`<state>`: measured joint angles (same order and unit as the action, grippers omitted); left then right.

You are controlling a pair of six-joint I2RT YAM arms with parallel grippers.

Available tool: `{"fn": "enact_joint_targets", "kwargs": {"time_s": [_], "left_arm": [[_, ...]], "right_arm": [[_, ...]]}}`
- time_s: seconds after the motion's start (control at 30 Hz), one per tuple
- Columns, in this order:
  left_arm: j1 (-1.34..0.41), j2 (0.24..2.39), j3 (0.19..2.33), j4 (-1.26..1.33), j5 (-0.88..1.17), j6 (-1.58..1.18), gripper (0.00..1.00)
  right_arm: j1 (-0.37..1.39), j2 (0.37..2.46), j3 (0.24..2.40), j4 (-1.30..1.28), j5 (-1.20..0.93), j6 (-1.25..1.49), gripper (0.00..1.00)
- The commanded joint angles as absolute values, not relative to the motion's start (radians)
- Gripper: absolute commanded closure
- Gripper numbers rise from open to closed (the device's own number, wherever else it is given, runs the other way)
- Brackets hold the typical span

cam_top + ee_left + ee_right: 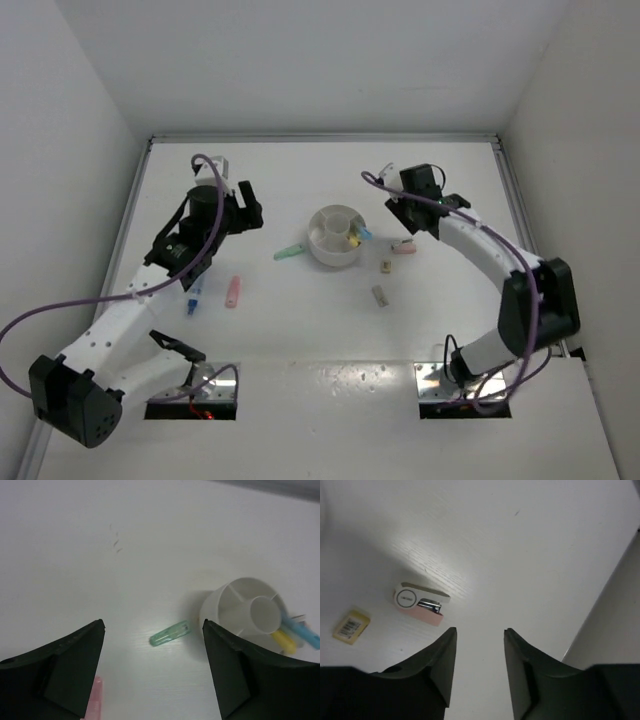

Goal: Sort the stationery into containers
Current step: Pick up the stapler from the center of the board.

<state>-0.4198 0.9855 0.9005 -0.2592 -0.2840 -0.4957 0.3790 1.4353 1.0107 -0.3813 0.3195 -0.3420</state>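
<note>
Both empty: left pincer [153, 625] wide open, green marker [170, 633] beside organiser [216, 606]; right pincer [480, 631] part-open near pink-and-white stapler [420, 601].

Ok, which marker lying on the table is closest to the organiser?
The green marker, just beside the organiser. The pink marker and the blue marker on the table lie much farther from it.

White table [300, 340]: matte top, faint wood grain. Back wall [320, 60]: plain white, rising behind table's far edge. Left wall [50, 150] and right wall [590, 150]: white, flanking table's sides. Pale rail [320, 138]: along table's far edge. Dark scuff marks [116, 542]: small cluster on table top. Dark rectangular cutouts [165, 410]: two, at table's near edge, one left, one right.
</note>
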Motion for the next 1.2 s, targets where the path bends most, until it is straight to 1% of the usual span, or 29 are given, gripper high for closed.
{"fn": "enact_joint_targets", "kwargs": {"time_s": [0.0,0.07,0.1,0.13,0.17,0.2,0.27,0.33,0.37,0.47,0.5,0.57,0.7,0.77,0.9,1.0,1.07,1.17], "left_arm": [[-0.394,1.034,0.902,-0.322,-0.236,-0.437,0.14],[-0.394,1.022,0.902,-0.322,-0.278,-0.437,0.1],[-0.394,1.009,0.902,-0.322,-0.278,-0.437,0.1],[-0.394,0.984,0.902,-0.322,-0.278,-0.437,0.1],[-0.394,0.971,0.902,-0.322,-0.278,-0.437,0.09],[-0.394,0.962,0.89,-0.313,-0.278,-0.437,0.09],[-0.394,0.948,0.89,-0.313,-0.264,-0.437,0.09],[-0.394,0.939,0.89,-0.313,-0.253,-0.437,0.09],[-0.394,0.939,0.89,-0.313,-0.253,-0.437,0.09],[-0.394,0.93,0.89,-0.313,-0.244,-0.437,0.09],[-0.394,0.93,0.881,-0.313,-0.244,-0.437,0.09],[-0.394,0.93,0.881,-0.313,-0.244,-0.437,0.09],[-0.394,0.93,0.881,-0.313,-0.235,-0.428,0.09],[-0.394,0.93,0.871,-0.313,-0.235,-0.428,0.09],[-0.394,0.92,0.871,-0.313,-0.235,-0.428,0.09],[-0.394,0.92,0.871,-0.313,-0.235,-0.428,0.09],[-0.394,0.92,0.871,-0.313,-0.235,-0.428,0.09],[-0.394,0.92,0.871,-0.313,-0.224,-0.428,0.09]], "right_arm": [[0.295,1.606,1.097,-0.546,0.186,-0.311,0.54],[0.227,1.64,1.097,-0.537,0.073,-0.405,0.49],[0.203,1.626,1.088,-0.519,-0.031,-0.457,0.46],[0.161,1.606,1.042,-0.485,-0.064,-0.541,0.41],[0.146,1.559,1.023,-0.467,-0.112,-0.607,0.41],[0.134,1.531,1.0,-0.466,-0.202,-0.671,0.41],[0.115,1.484,0.927,-0.44,-0.262,-0.815,0.41],[0.106,1.459,0.885,-0.422,-0.311,-0.901,0.41],[0.106,1.459,0.885,-0.422,-0.325,-0.902,0.41],[0.086,1.492,0.885,-0.452,-0.422,-1.021,0.41],[0.086,1.493,0.861,-0.453,-0.48,-1.111,0.41],[0.086,1.508,0.85,-0.417,-0.523,-1.163,0.41],[0.086,1.606,0.917,-0.394,-0.508,-1.178,0.41],[0.086,1.615,0.917,-0.394,-0.521,-1.209,0.41],[0.086,1.605,0.881,-0.301,-0.564,-1.233,0.41],[0.086,1.657,0.92,-0.29,-0.555,-1.243,0.41],[0.086,1.687,0.94,-0.29,-0.546,-1.243,0.41],[0.086,1.751,1.009,-0.395,-0.557,-1.262,0.41]]}}
